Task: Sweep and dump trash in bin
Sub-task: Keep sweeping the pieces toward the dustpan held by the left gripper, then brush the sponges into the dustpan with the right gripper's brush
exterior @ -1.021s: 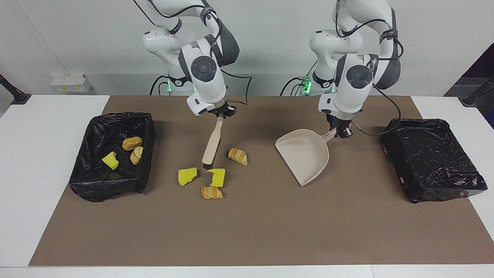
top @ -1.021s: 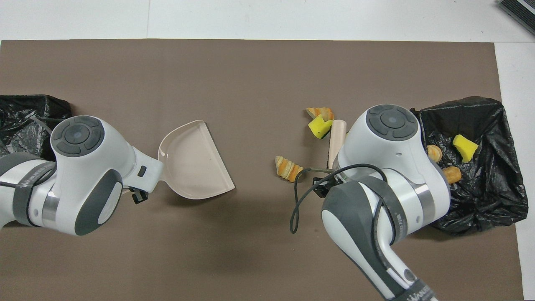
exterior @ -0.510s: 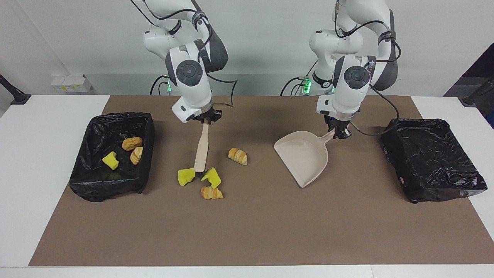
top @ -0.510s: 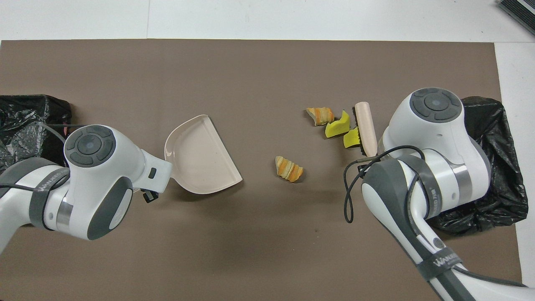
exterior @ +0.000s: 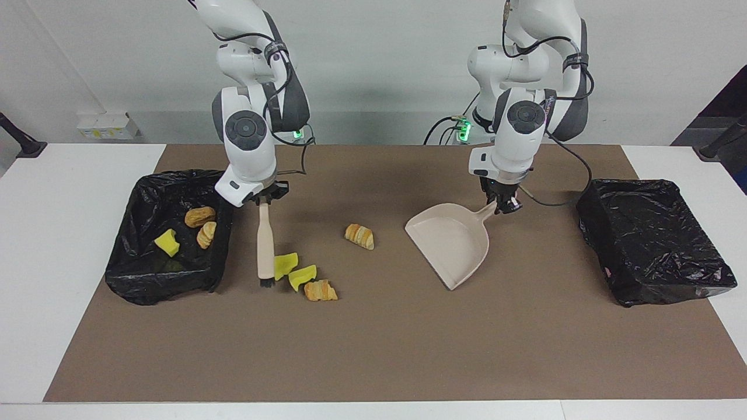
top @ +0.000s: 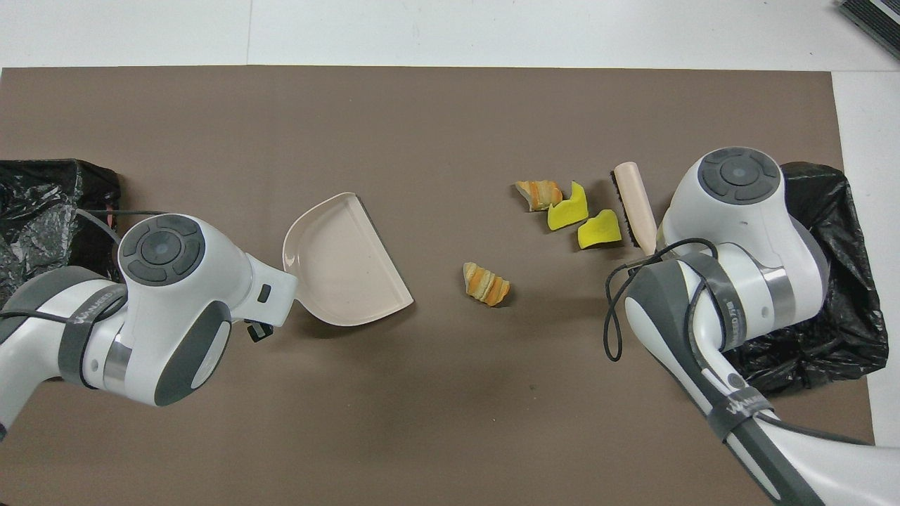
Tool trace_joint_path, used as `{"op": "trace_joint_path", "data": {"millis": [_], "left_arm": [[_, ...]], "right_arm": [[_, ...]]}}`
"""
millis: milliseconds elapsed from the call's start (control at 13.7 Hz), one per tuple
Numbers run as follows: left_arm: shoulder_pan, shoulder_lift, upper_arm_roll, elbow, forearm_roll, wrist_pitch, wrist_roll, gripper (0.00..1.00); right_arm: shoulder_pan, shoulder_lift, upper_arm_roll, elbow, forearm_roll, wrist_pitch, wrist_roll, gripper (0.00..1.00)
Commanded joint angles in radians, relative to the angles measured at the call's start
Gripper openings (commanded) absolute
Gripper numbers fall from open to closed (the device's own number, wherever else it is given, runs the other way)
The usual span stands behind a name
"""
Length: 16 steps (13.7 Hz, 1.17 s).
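Note:
My right gripper (exterior: 266, 200) is shut on the handle of a beige brush (exterior: 265, 245). The brush's bristles touch the mat between the bin at the right arm's end and two yellow sponge chunks (exterior: 285, 265) (exterior: 302, 275). A bread piece (exterior: 320, 290) lies beside them and a croissant piece (exterior: 359, 235) lies apart, toward the dustpan. My left gripper (exterior: 502, 204) is shut on the handle of the beige dustpan (exterior: 449, 245), which is empty. The black-lined bin (exterior: 157, 289) holds two bread pieces (exterior: 200, 216) and a sponge chunk (exterior: 167, 242). The overhead view shows the brush (top: 635, 204) and the dustpan (top: 344, 263).
A second black-lined bin (exterior: 633, 184) stands at the left arm's end and shows nothing in it. A brown mat (exterior: 379, 350) covers the table's middle, with white table around it.
My right gripper carried the brush toward the right arm's end, past the two sponges, which shifted a little. My left gripper moved the dustpan slightly toward the table's middle.

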Motion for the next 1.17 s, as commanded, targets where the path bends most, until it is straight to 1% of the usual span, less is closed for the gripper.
{"op": "trace_joint_path", "data": {"millis": [0, 73, 219, 292, 510, 656, 802, 1021, 1094], "left_arm": [[-0.021, -0.013, 0.005, -0.014, 0.003, -0.006, -0.027, 0.0], [-0.032, -0.012, 0.006, -0.01, 0.003, -0.011, -0.019, 0.0], [-0.044, -0.016, 0.005, -0.008, 0.007, -0.038, -0.014, 0.0], [-0.06, -0.019, 0.003, -0.009, 0.014, -0.045, -0.011, 0.0], [-0.095, -0.027, 0.003, -0.02, 0.014, -0.037, -0.014, 0.0], [-0.1, -0.027, 0.003, -0.02, 0.012, -0.04, -0.014, 0.0], [-0.098, -0.026, 0.003, -0.02, 0.012, -0.029, -0.019, 0.0], [-0.097, -0.027, 0.003, -0.022, 0.011, -0.029, -0.023, 0.0], [-0.097, -0.027, 0.003, -0.022, 0.011, -0.031, -0.03, 0.0]], "right_arm": [[0.002, 0.04, 0.016, 0.007, -0.005, 0.045, -0.013, 0.0], [0.016, 0.054, 0.018, 0.009, 0.0, 0.056, -0.011, 0.0], [0.062, 0.087, 0.018, 0.024, 0.067, 0.077, -0.008, 0.0], [0.102, 0.106, 0.018, 0.035, 0.111, 0.085, 0.001, 0.0], [0.198, 0.161, 0.02, 0.099, 0.17, 0.079, 0.091, 0.0], [0.284, 0.193, 0.02, 0.133, 0.238, 0.082, 0.13, 0.0], [0.362, 0.197, 0.02, 0.147, 0.302, 0.082, 0.153, 0.0], [0.435, 0.186, 0.026, 0.145, 0.319, 0.056, 0.153, 0.0], [0.45, 0.181, 0.044, 0.147, 0.331, 0.053, 0.158, 0.0]]}}
